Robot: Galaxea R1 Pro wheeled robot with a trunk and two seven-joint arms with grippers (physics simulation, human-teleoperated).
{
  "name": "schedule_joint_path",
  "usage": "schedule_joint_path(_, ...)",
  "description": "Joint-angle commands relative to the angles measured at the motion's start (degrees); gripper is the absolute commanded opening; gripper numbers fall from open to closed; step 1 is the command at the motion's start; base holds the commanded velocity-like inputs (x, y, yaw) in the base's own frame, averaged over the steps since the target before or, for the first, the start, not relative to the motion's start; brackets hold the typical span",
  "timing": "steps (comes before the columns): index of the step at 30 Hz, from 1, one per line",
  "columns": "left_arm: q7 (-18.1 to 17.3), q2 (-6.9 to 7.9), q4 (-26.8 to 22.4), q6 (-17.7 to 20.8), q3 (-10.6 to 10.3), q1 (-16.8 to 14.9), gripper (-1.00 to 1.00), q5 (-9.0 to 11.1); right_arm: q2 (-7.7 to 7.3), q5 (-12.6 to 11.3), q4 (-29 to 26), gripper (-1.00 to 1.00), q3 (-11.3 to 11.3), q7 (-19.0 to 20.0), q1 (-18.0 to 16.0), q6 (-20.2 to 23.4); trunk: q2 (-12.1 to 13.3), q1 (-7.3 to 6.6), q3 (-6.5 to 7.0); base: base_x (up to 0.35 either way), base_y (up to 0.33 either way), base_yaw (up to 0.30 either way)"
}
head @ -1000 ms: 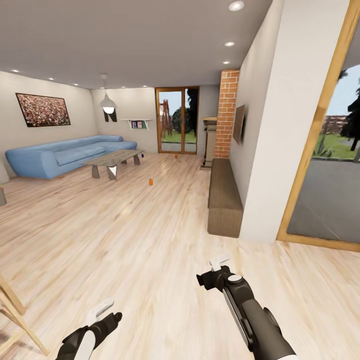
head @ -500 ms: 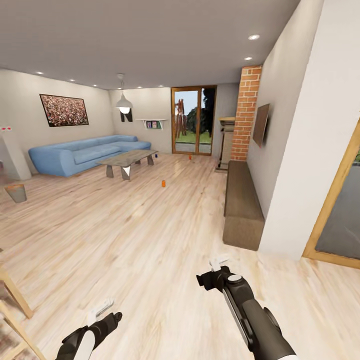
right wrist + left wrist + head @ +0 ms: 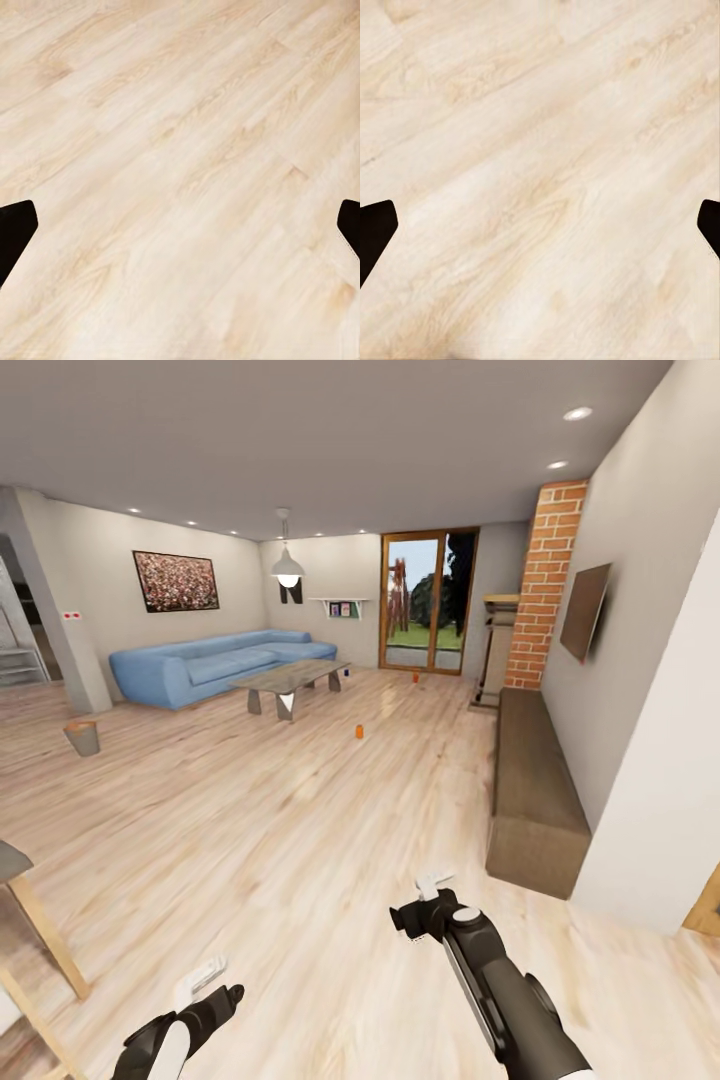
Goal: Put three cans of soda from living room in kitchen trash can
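Down low and nearest, the left gripper [image 3: 200, 980] hangs over bare plank floor [image 3: 300, 840], its black fingers spread apart with nothing between them; from the left wrist, the two dark fingertips [image 3: 376, 232] sit wide at the edges of the frame over pale wood. The right gripper [image 3: 435, 885] is a little further forward, also held above the floor, its fingers likewise parted and empty, and the right wrist view gives the same wide gap over planks. At the near left stands a wooden leg [image 3: 45, 940] of some piece of furniture. Along the right wall runs a low brown bench [image 3: 535, 790], with a dark screen [image 3: 583, 612] mounted above it. Out on the floor to the left, near a grey pillar [image 3: 60, 620], sits the bin [image 3: 82, 738], well apart from everything else. Mid-room, one orange can [image 3: 359, 731] stands alone on the planks. Beyond it is the coffee table [image 3: 290, 680], with a small dark blue can [image 3: 345, 671] just past its far end, and the blue sofa [image 3: 215, 665] behind under a framed picture [image 3: 176, 581]. A second orange can [image 3: 415, 677] stands near the glass doors [image 3: 428, 602], beside the brick fireplace [image 3: 540, 585]. A pendant lamp [image 3: 287, 568] hangs over the table.
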Motion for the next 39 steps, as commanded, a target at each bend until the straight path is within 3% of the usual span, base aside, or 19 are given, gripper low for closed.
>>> schedule_joint_path(1, 0.0, 0.0, 0.0, 0.0, 0.0, 0.0, 1.0, 0.0, -0.02, 0.0, -0.2, 1.0, 0.0, 0.0, 0.0, 0.0, 0.0, 0.0, 0.0, 0.349, 0.0, 0.047)
schedule_joint_path(9, -0.2, -0.48, -2.3, -1.6, 0.0, 0.2, 1.0, -0.2, -0.04, -0.1, -1.1, 1.0, -0.2, -0.3, 0.2, 0.2, 0.0, 0.0, 0.0, 0.348, 0.0, 0.011)
schedule_joint_path(14, -0.7, -0.65, -9.8, -2.6, -0.6, 4.0, 1.0, -0.1, 0.22, 0.0, -0.1, 1.0, -0.3, -0.3, -0.1, 1.4, 0.0, 0.0, 0.0, 0.349, 0.0, 0.001)
schedule_joint_path(16, -0.8, -0.71, -13.5, -2.7, -1.9, 5.8, 1.0, 0.0, 0.44, 0.0, 3.8, 1.0, -0.3, -0.8, -1.1, 3.4, 0.0, 0.0, 0.0, 0.348, 0.0, 0.0)
schedule_joint_path(21, -0.6, -0.64, -14.8, -2.8, -4.4, 6.6, 1.0, 0.0, 0.44, -0.1, 12.8, 1.0, -0.2, -5.1, -5.0, 3.9, 0.0, 0.0, 0.0, 0.349, 0.0, 0.0)
schedule_joint_path(26, -0.3, -0.51, -14.6, -2.9, -4.5, 6.7, 1.0, 0.0, -0.23, -0.2, 12.3, 1.0, 0.0, -5.5, -5.6, 3.3, 0.0, 0.0, 0.0, 0.349, 0.0, 0.0)
schedule_joint_path(27, -0.1, -0.49, -14.5, -2.9, -4.5, 6.7, 1.0, 0.0, -1.77, -0.2, 8.4, 1.0, 0.1, -5.4, -4.9, 3.0, 0.0, 0.0, 0.0, 0.349, 0.0, 0.0)
schedule_joint_path(32, 0.1, -0.45, -14.4, -2.9, -4.4, 6.8, 1.0, 0.0, -6.58, -0.3, -0.6, 1.0, 0.2, -3.3, -2.2, 3.0, 0.0, 0.0, 0.0, 0.349, 0.0, 0.0)
schedule_joint_path(35, 0.1, -0.44, -14.3, -2.9, -4.4, 6.8, 1.0, 0.0, -8.01, -0.1, -3.1, 1.0, 0.2, 0.3, -1.6, 3.0, 0.0, 0.0, 0.0, 0.349, 0.0, 0.0)
schedule_joint_path(39, 0.1, -0.44, -14.1, -2.9, -4.4, 6.8, 1.0, 0.0, -8.23, -0.1, -4.0, 1.0, 0.2, 1.4, -1.4, 3.2, 0.0, 0.0, 0.0, 0.349, 0.0, 0.0)
